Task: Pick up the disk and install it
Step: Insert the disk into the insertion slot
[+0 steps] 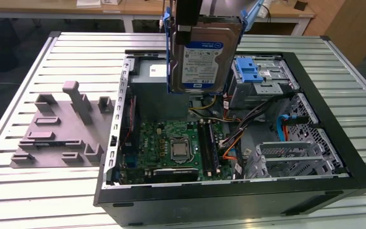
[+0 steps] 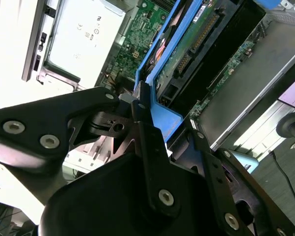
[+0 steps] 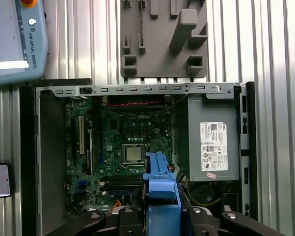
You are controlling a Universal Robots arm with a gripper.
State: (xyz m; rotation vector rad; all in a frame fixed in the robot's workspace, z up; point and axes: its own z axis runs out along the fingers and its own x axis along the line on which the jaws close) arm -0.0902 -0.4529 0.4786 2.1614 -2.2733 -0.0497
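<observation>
While the disk (image 1: 205, 59) is being held upright on edge over the open computer case (image 1: 335, 143), its blue bracket (image 2: 169, 123) is being clamped between the fingers (image 2: 140, 105) of the gripper (image 2: 164, 113). Label side is being presented to the exterior view; the circuit-board side is being shown in the second wrist view. In the exterior view the disk is being kept above the case interior, between the grey power-supply box (image 3: 213, 142) and the blue latch with its cage (image 1: 253, 71), and is not seated in any bay. The motherboard (image 1: 170, 143) is being left exposed below. The case is being supported by the slatted bench (image 1: 17, 191), with a grey fixture block (image 1: 62, 129) being kept just beside it on the exterior view's left. A teach pendant (image 3: 14, 39) is being seen near one case corner in the first wrist view.
</observation>
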